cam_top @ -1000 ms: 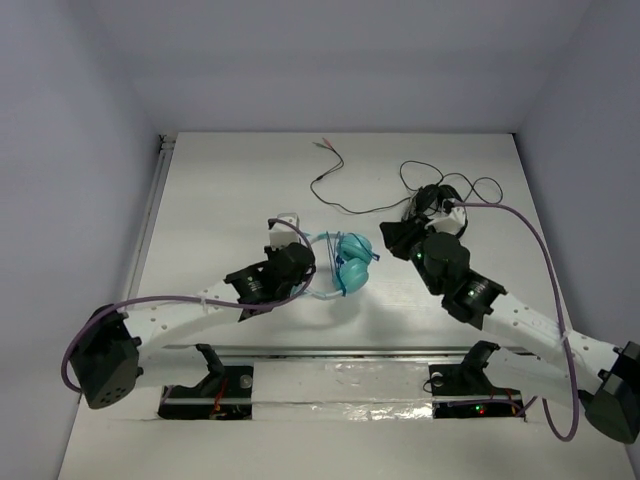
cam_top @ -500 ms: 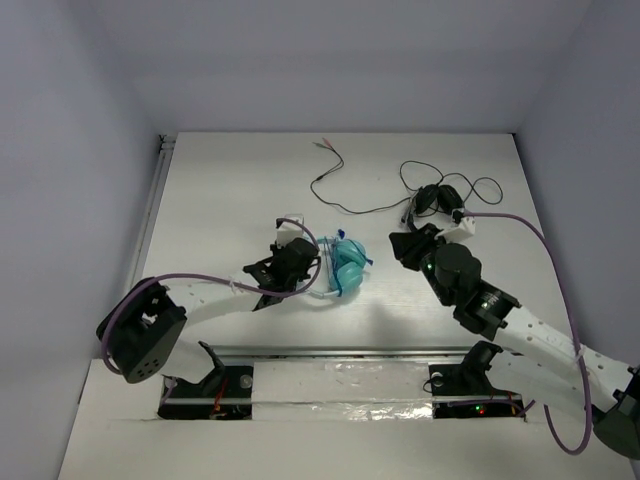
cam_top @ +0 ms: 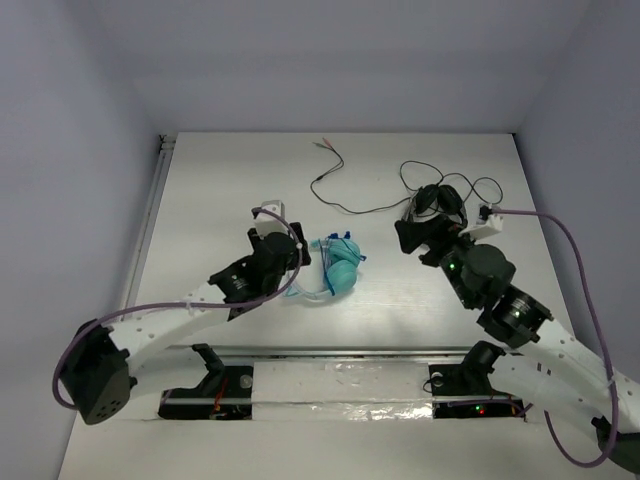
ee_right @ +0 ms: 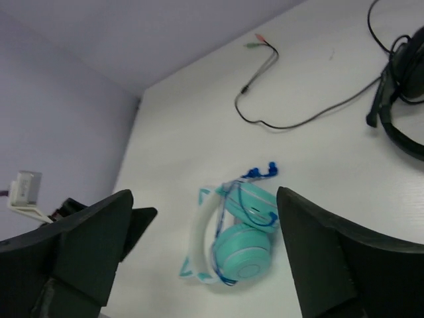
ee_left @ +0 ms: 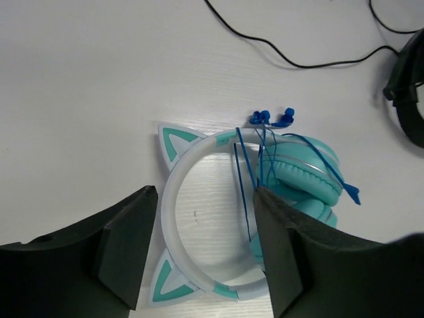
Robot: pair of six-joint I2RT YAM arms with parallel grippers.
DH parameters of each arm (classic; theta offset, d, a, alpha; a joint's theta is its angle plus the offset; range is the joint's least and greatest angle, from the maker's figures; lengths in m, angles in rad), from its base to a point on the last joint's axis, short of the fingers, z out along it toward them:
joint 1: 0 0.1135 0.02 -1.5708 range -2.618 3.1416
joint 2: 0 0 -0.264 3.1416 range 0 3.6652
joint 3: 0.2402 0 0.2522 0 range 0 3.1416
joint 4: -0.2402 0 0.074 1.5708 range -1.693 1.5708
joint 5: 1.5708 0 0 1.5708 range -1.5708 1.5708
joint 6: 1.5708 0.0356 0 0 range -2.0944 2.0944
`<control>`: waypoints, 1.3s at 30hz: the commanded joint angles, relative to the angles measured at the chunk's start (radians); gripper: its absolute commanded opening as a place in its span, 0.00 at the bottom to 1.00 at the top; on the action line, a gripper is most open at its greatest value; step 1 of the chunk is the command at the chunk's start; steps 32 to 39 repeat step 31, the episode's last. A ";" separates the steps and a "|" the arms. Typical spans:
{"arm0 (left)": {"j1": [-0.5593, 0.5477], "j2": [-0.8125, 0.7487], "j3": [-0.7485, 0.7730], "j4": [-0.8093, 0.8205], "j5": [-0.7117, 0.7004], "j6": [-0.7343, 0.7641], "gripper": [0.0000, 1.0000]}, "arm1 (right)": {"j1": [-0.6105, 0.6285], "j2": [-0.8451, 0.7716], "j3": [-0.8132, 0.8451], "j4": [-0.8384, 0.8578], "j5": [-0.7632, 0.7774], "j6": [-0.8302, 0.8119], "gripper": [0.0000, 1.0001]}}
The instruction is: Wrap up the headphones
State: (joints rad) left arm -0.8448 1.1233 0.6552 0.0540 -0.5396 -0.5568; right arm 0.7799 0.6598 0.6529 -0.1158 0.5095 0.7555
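White counter: a little toward the front from its middle, midway between the sides, the headphones [cam_top: 337,268] lie with their blue cable [ee_left: 242,182] looped round the cups. The left gripper [ee_left: 204,193] and right gripper [ee_right: 204,196] have backed off, wide open and empty, so the wrapping looks done.

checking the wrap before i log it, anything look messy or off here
The blue cable is wound loosely on the headphones: strands cross the headband's opening, and its plugs stick out. Farther back, a black cable sprawls unwound.

A robotics lab cell: white table [cam_top: 200,180] boxed by plain pale walls [cam_top: 330,60], left arm [cam_top: 170,318] and right arm [cam_top: 540,335] bolted on.
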 commanded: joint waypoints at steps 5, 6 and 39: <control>-0.002 -0.261 0.119 -0.140 0.033 0.009 0.99 | -0.002 -0.094 0.145 -0.116 -0.006 -0.117 1.00; -0.002 -0.320 0.132 -0.155 0.036 0.012 0.99 | -0.002 -0.107 0.145 -0.111 -0.056 -0.125 1.00; -0.002 -0.642 0.275 -0.367 -0.034 0.156 0.99 | -0.002 -0.212 0.200 -0.387 -0.034 -0.044 1.00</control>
